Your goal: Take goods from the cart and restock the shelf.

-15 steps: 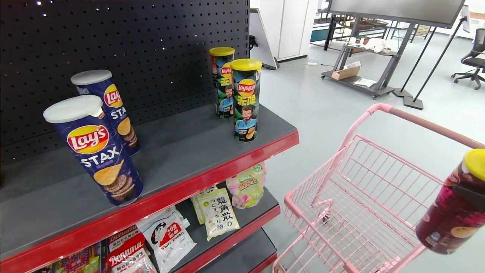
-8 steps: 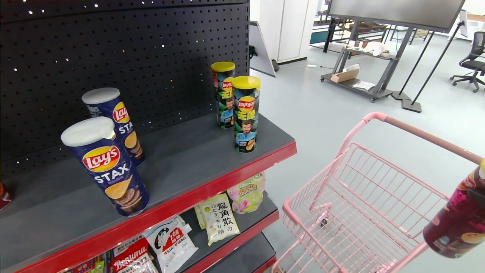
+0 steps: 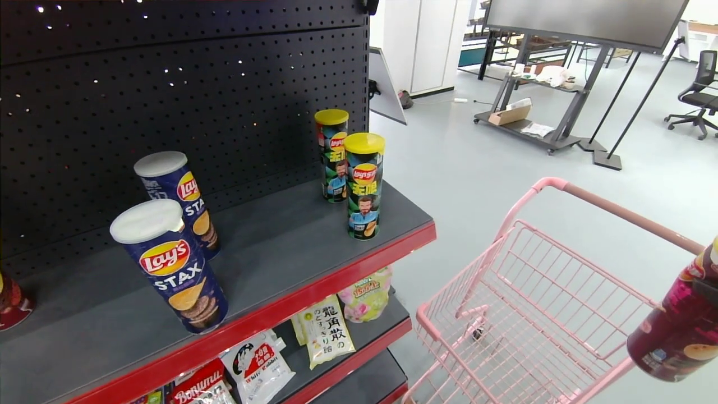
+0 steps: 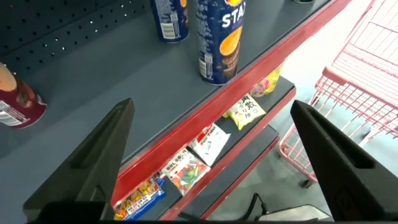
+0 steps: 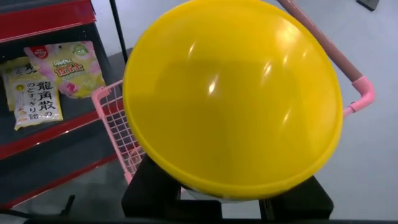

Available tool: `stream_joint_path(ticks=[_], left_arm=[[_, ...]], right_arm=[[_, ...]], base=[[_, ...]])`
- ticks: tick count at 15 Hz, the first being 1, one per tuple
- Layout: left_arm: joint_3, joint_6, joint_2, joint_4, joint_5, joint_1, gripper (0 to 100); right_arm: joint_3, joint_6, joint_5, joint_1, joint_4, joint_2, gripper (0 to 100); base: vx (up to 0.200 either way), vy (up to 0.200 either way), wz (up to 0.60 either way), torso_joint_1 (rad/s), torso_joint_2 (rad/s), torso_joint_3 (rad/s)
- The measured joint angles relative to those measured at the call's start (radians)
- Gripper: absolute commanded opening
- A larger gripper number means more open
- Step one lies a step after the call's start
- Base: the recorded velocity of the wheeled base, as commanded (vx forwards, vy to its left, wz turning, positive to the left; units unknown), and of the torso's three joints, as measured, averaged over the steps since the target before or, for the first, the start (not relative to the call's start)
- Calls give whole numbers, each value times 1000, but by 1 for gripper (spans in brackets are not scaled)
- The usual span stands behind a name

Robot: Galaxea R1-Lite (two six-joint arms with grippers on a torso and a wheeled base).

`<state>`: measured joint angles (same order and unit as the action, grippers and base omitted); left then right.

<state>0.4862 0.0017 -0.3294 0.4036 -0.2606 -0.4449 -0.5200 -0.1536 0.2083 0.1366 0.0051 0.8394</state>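
The shelf (image 3: 269,264) has a grey top deck with a red front lip, backed by a black pegboard (image 3: 196,84). Its right end stops at a square corner. Just past that corner, across a gap of grey floor (image 3: 477,157), stands the pink wire cart (image 3: 533,303), handle bar toward the far right.

A broad stretch of deck lies between two pairs of upright cans. Two blue cans (image 3: 171,269) with white lids stand left, one at the lip, one near the pegboard. Two dark cans (image 3: 363,185) with yellow lids stand near the right end, one behind the other. A red can (image 3: 11,303) sits at the far left edge. All carry printed logos.

Snack bags (image 3: 328,331) with printed characters lie on the lower shelf.

The maroon can (image 3: 673,331), yellow-lidded, hangs tilted over the cart's near right side, clamped in the right end effector (image 3: 698,292). The left end effector (image 4: 211,106) is spread wide, holding nothing, in front of the shelf lip.
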Motion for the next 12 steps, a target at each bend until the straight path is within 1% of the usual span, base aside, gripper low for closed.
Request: stream_joint_path(ticks=[8, 10, 12], left_arm=[[0, 0, -6, 0, 2, 0, 100], [0, 12, -7, 0, 4, 0, 100], [3, 16, -7, -1, 11, -3, 100]], right_arm=[[24, -11, -1, -1, -5, -9, 0], [38, -11, 0, 0, -5, -19, 0], [62, -10, -1, -2, -7, -37, 0]], base=[[0, 0, 600, 20, -21, -13], [0, 0, 0, 0, 0, 0], [0, 0, 0, 0, 0, 0]])
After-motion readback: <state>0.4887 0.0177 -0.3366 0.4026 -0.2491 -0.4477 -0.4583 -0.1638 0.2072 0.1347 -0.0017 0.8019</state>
